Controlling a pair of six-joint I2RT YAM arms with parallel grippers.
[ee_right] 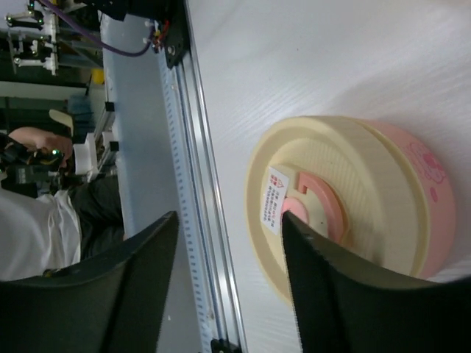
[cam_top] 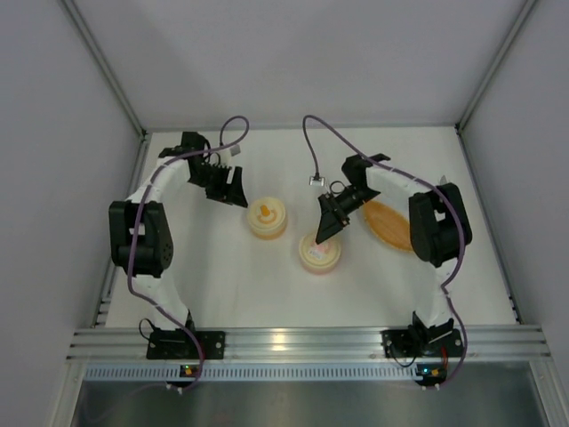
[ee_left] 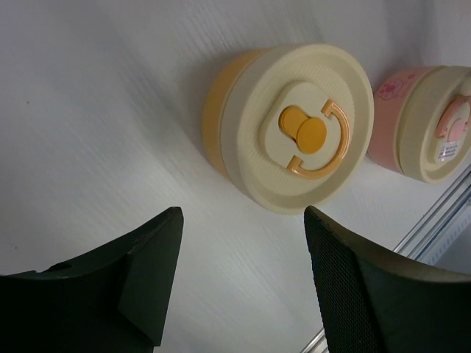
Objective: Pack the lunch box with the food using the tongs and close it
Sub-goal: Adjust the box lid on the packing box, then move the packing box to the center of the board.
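I had both sets of jaws part open and empty. The right gripper was poised at the pink lunch box, likely to work its lid handle. The left gripper faced the lidded orange lunch box. I saw no tongs or food.

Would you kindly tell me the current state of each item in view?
Orange lunch box: closed, lid on.
Pink lunch box: closed, lid on.
Orange tray: lying flat, contents unclear.
Left gripper: open, empty.
Right gripper: open, empty.
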